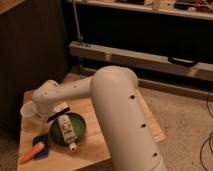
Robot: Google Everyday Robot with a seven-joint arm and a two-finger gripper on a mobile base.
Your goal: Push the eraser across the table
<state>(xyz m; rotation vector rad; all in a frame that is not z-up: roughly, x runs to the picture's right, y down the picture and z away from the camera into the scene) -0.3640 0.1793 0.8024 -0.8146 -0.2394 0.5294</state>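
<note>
On the near corner of the light wooden table, an orange piece and blue block lie beside a green plate carrying a white bottle. The eraser sits at the plate's far-left rim, just beside the closed gripper. Behind, speckled floor and dark shelving.

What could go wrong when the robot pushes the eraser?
1. The eraser lies right by the green plate. A push could shove the plate and roll the bottle lying on it.
2. The shut gripper sits low at the left, between the eraser and a white cup, and might bump the cup.
3. The table is small, so things could slide off.
</note>
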